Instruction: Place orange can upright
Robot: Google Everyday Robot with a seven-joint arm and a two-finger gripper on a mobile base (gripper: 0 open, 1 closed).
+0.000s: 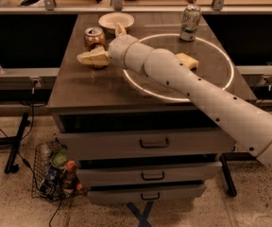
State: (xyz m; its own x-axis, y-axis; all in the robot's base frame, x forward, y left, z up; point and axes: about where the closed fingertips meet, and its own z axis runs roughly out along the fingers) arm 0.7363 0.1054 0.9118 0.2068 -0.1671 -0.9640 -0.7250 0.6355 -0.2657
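We see the orange-brown metal drink can (94, 38) standing upright on the dark grey counter (79, 90), toward the far left part of its top, with its silver lid and pull tab facing up. The gripper (100, 43) sits right at the can. One of its pale yellow fingers (92, 58) lies across the front of the can's lower part with its base showing just below. The other points away beyond the can's right side, with a gap showing between it and the can. The fingers look spread and released rather than clamped on the can. We cannot tell whether the near finger touches the can.

The thick white jointed arm (197, 90) reaches in from the lower right and crosses the counter diagonally, over a thin white ring (223, 56) marked on the surface. Just behind the gripper lies a shallow white bowl (116, 19). A green-and-white can (191, 22) stands upright near the far right edge, well apart from the orange can. A small pale yellow block (189, 60) lies inside the ring, partly hidden by the arm.

Below the top the counter has three grey drawers (148, 143) with dark handles. On the speckled floor to the left stands a wire basket (40, 167) holding bottles and cans.
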